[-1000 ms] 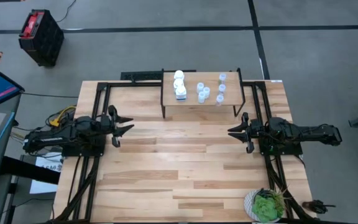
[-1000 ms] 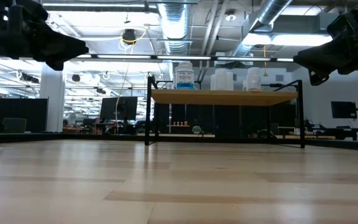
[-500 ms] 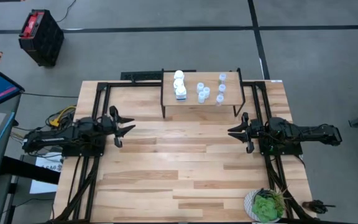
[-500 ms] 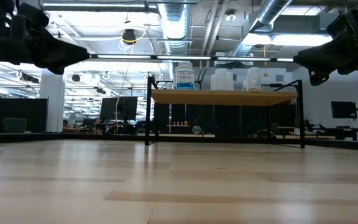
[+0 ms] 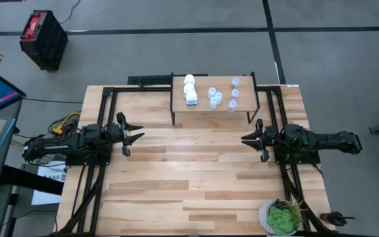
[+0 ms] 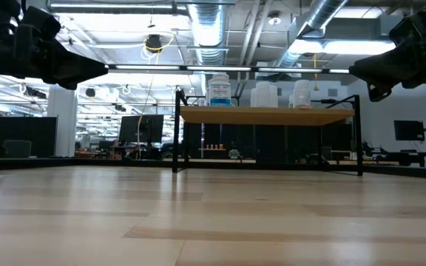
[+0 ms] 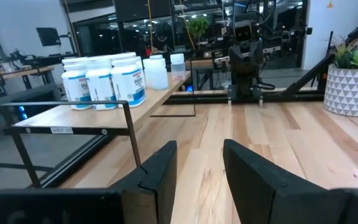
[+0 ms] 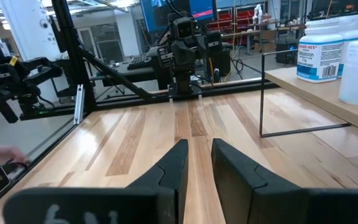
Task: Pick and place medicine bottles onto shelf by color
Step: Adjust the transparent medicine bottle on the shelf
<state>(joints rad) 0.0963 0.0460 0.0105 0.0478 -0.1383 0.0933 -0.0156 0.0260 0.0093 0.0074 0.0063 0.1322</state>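
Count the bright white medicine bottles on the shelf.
3. The white bottles stand in a tight row at the left end of the shelf: one at the back, one in the middle, one at the front.

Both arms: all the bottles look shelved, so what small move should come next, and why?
Probably none beyond parking. The white bottles and clear bottles stand grouped apart on the shelf; no bottle shows on the table. The left gripper and right gripper hover open and empty, so I would ease both arms back.
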